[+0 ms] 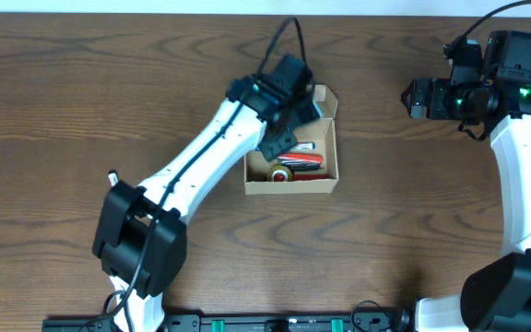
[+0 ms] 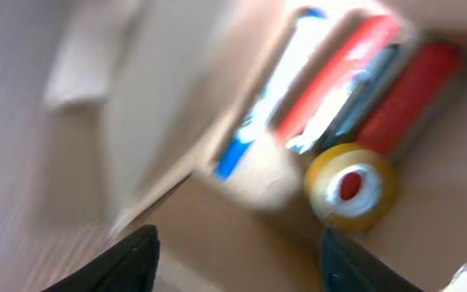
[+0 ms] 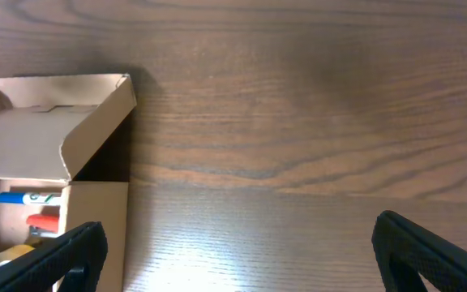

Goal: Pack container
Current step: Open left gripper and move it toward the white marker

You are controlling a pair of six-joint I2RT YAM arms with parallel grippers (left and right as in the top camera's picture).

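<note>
Overhead, the left gripper point(image 1: 279, 140) hangs over the far-left part of the container point(image 1: 293, 187), fingers apart with nothing between them; the container sits mid-table point(image 1: 63, 92), its long axis running left to right, its flap lid point(image 1: 325, 100) standing open at the far end; red markers point(image 1: 304, 159) and a yellow tape roll point(image 1: 281, 172) lie inside; well to the right, the right gripper point(image 1: 411, 98) hovers above the table, fingers spread wide, holding nothing.

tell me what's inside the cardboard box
A yellow tape roll, red markers and a blue-capped white marker lie in the box. The left arm hides its far end overhead.
</note>
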